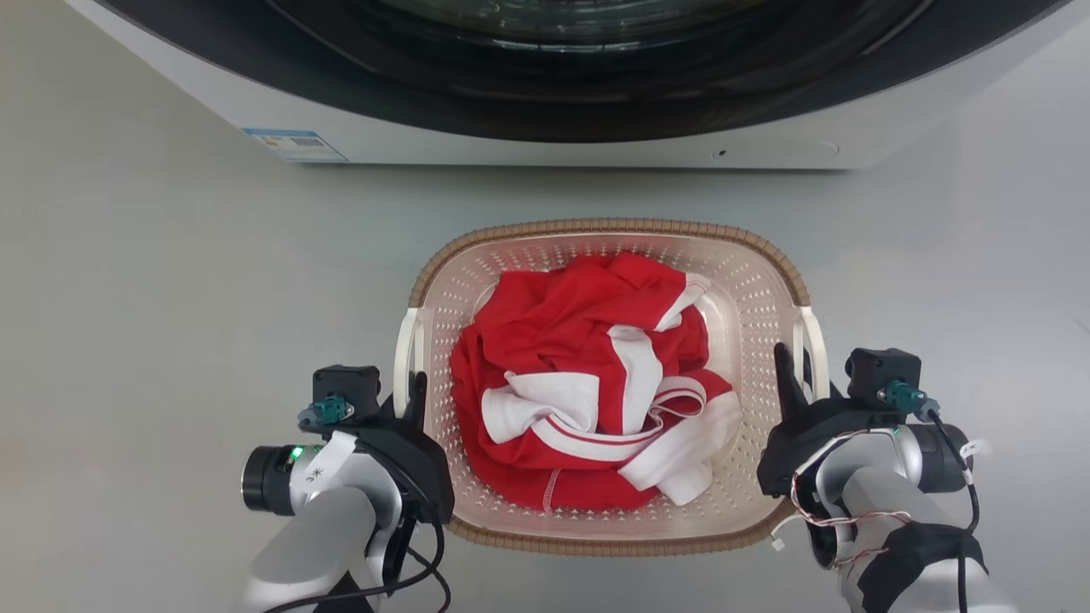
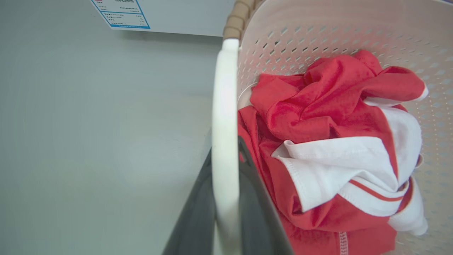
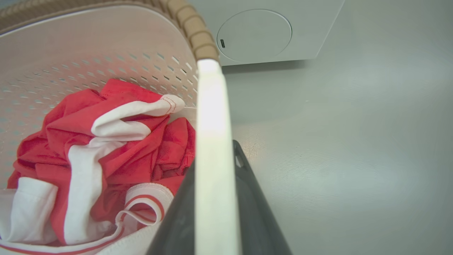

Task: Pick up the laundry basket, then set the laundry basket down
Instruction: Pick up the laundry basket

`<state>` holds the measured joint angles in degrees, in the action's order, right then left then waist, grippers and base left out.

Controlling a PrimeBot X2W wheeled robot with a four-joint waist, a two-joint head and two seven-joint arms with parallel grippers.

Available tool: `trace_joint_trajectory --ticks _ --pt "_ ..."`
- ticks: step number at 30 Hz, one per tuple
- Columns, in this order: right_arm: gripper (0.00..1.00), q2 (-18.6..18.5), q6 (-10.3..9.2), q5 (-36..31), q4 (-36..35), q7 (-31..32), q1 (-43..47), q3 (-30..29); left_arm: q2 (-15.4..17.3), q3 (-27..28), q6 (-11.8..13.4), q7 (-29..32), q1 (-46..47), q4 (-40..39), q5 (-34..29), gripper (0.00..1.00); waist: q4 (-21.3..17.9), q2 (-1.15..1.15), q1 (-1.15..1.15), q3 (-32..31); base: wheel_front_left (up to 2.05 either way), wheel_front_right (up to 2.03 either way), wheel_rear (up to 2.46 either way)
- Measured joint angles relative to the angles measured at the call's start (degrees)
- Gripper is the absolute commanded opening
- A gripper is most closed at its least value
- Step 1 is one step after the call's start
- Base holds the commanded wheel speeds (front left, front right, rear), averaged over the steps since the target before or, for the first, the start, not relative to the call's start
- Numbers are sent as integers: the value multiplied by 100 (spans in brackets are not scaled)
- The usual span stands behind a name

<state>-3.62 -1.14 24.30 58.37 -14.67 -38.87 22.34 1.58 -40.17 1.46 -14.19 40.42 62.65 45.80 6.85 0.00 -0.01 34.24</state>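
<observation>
Right now the laundry basket (image 1: pixel 613 228) sits before the washing machine (image 1: pixel 511 151), holding a crumpled red and white garment (image 1: pixel 579 332). The left gripper (image 1: pixel 409 393) clasps the white left handle (image 2: pixel 224 106) between its dark fingers (image 2: pixel 256 205); the right gripper (image 1: pixel 800 376) clasps the right handle (image 3: pixel 212 124) likewise. Whether the basket touches the floor (image 1: pixel 170 298), I cannot tell.

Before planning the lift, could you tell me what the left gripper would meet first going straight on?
Probably the brown rim where the white handle joins the laundry basket; the left gripper straddles that handle, pointing along it.
</observation>
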Motion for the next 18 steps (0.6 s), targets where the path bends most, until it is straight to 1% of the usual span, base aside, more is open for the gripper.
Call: trace_joint_trajectory --ticks 7,8,10,17,18 --pt "0 4 -118 556 16 103 305 487 1 -140 -7 110 -269 154 107 0 13 0 0 -585 0 0 0" --pt "0 4 -141 624 15 109 363 557 4 -155 -38 143 -316 168 107 0 13 0 0 -669 0 0 0" --pt "0 3 -148 810 8 160 483 684 5 -204 -47 192 -406 208 118 0 12 0 0 -839 0 0 0" --pt "0 4 -289 1317 -29 411 896 1138 18 -388 -102 405 -759 348 171 0 -4 0 0 -1438 0 0 0" --pt "0 4 -299 1473 -55 478 1005 1269 23 -443 -104 470 -862 381 254 0 -12 0 0 -1610 0 0 0"
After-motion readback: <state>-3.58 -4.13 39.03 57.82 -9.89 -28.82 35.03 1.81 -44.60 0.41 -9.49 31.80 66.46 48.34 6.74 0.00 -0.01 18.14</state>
